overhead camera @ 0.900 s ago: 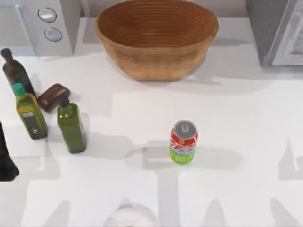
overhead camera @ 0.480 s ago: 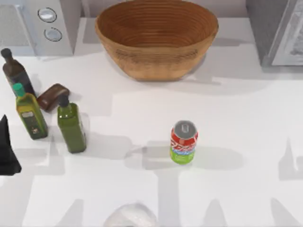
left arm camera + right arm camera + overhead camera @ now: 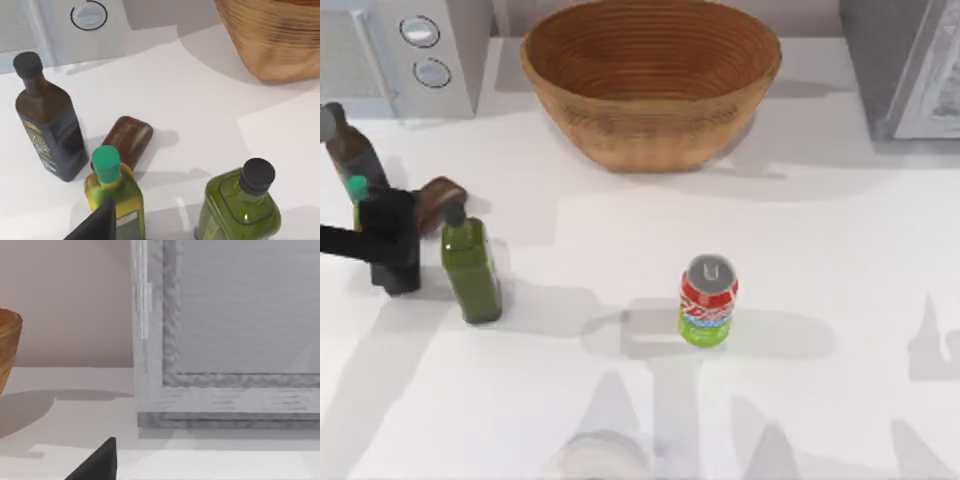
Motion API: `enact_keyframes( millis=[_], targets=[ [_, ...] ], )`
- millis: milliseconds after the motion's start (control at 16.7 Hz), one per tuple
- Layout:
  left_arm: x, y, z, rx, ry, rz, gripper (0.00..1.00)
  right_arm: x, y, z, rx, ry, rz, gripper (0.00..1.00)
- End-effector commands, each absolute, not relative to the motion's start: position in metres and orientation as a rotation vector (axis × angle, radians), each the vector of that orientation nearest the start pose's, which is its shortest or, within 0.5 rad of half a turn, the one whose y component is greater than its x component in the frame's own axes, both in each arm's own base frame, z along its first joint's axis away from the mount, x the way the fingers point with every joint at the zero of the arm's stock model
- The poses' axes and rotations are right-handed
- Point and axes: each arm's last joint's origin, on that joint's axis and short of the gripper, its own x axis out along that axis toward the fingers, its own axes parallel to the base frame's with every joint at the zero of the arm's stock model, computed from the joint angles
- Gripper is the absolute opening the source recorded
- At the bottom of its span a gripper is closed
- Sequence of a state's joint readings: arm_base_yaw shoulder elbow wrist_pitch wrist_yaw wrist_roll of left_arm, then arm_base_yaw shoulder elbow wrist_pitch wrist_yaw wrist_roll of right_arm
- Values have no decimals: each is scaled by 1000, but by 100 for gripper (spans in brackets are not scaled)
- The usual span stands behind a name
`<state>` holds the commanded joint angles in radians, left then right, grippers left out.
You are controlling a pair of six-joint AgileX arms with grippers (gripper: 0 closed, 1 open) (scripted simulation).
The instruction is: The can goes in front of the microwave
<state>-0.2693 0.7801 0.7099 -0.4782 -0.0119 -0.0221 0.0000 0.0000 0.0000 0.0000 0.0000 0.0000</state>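
The can [image 3: 708, 301] stands upright mid-table, untouched, well apart from the microwave [image 3: 405, 55] at far left, while our left gripper [image 3: 388, 243], finger state unclear, hovers over the bottles and must reach the can.

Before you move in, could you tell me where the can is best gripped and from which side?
Grip the can across its round body at mid-height, probably coming in level from the top view's left: it stands upright with bare table all around.
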Motion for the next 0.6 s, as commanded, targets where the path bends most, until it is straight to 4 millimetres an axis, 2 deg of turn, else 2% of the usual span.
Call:
enact_keyframes(
  millis=[180, 300, 420, 600],
  targets=[
    [208, -80, 301, 120, 756, -330, 100, 106, -1, 160, 0, 0, 0, 100],
    [238, -111, 309, 180, 889, -387, 100, 106, -1, 160, 0, 0, 0, 100],
    [265, -147, 309, 247, 1012, -441, 100, 106, -1, 160, 0, 0, 0, 100],
    [295, -206, 297, 355, 1174, -513, 100, 106, -1, 160, 0, 0, 0, 100]
  ],
)
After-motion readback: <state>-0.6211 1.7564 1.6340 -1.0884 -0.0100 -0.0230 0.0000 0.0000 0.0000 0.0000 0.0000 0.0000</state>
